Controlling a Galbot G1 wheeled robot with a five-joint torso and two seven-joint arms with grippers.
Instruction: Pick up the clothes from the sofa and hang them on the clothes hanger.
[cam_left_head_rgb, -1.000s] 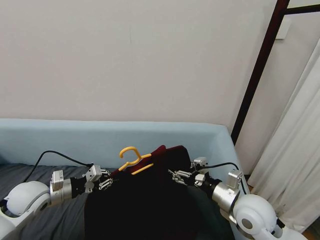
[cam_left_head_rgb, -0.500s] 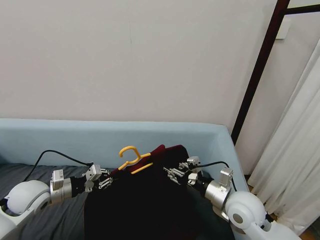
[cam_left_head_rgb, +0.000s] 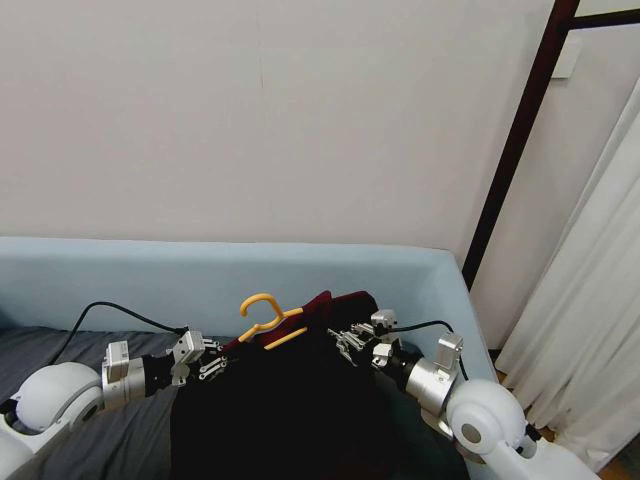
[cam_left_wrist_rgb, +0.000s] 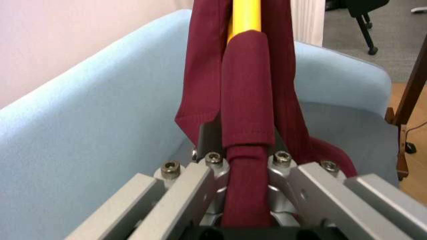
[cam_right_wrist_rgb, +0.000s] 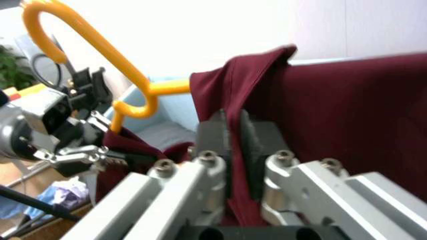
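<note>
A dark red garment (cam_left_head_rgb: 290, 400) hangs on a yellow hanger (cam_left_head_rgb: 265, 318), held up between both arms above the sofa (cam_left_head_rgb: 150, 275). My left gripper (cam_left_head_rgb: 208, 362) is shut on the garment's left shoulder, where red cloth (cam_left_wrist_rgb: 247, 115) wraps the yellow hanger bar (cam_left_wrist_rgb: 244, 17). My right gripper (cam_left_head_rgb: 350, 340) is shut on the garment's right shoulder; its pads (cam_right_wrist_rgb: 215, 137) pinch a fold of red cloth (cam_right_wrist_rgb: 320, 110). In the right wrist view the yellow hanger hook (cam_right_wrist_rgb: 80, 55) stands beside the cloth, with the left gripper (cam_right_wrist_rgb: 87, 150) farther off.
The light blue sofa has a dark grey seat cover (cam_left_head_rgb: 60, 345). A dark clothes rack pole (cam_left_head_rgb: 515, 140) rises at the right, by a white curtain (cam_left_head_rgb: 600, 300). A plain wall (cam_left_head_rgb: 250, 120) lies behind.
My right gripper has slid left along the garment's shoulder toward the hanger. The left gripper and the hanger have stayed in place.
</note>
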